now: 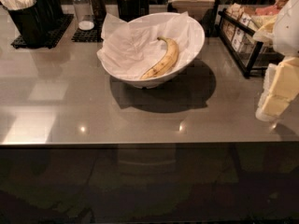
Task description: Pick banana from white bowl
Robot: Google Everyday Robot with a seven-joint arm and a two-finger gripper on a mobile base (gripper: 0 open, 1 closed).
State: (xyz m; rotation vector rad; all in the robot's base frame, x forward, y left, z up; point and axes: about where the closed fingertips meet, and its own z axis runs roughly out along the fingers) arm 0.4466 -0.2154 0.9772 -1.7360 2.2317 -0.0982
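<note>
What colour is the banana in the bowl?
The banana is yellow with brown speckles, shown in the camera view; the gripper is at the right edge.

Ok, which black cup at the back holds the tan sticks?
The cup just behind the bowl; the far-left cups hold white utensils. The gripper is at the right edge of view.
</note>
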